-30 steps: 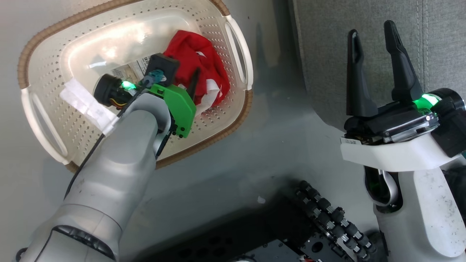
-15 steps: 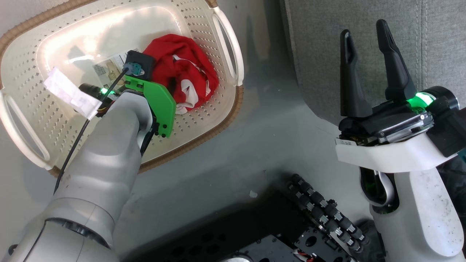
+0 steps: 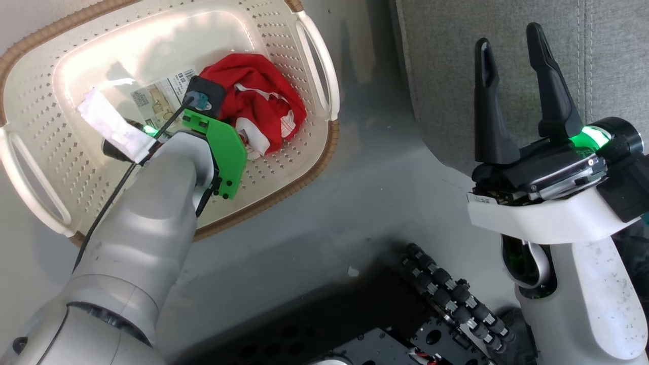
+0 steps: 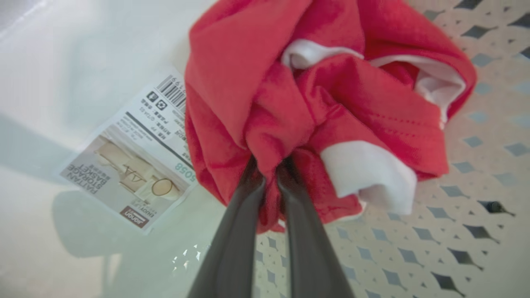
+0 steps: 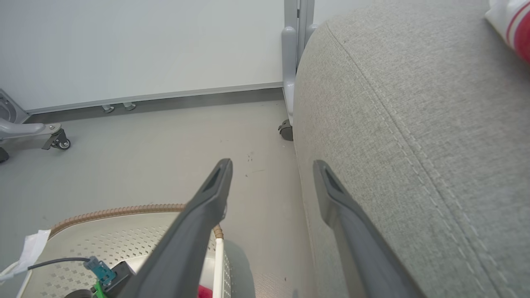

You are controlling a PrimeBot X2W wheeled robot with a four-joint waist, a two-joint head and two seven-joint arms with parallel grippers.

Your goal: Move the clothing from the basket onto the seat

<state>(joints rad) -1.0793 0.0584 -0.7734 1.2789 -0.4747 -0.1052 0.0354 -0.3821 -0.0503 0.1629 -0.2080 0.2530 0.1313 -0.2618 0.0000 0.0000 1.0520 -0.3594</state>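
- Found left gripper (image 4: 269,165) lowered into the basket (image 3: 284,167), jaws pinched together on a central fold of the clothing (image 4: 331,95). Judged the mid-bundle grip chosen to lift the whole garment at once.
- Located the clothing bunched at the basket's 3 o'clock end in the head view, overlapping the barcode sticker (image 4: 136,165), not yet clear of the walls.
- Noted right gripper (image 3: 508,38) at 3 o'clock of the head view, jaws apart and empty, just beside the seat (image 3: 446,76). Judged it parked there to keep the transfer path open.
- Spotted striped cloth (image 5: 513,25) on the seat at 1 o'clock in the right wrist view.
- Anticipated a lift, then a swing toward 2 o'clock; flagged slippage of soft fabric as the main risk.
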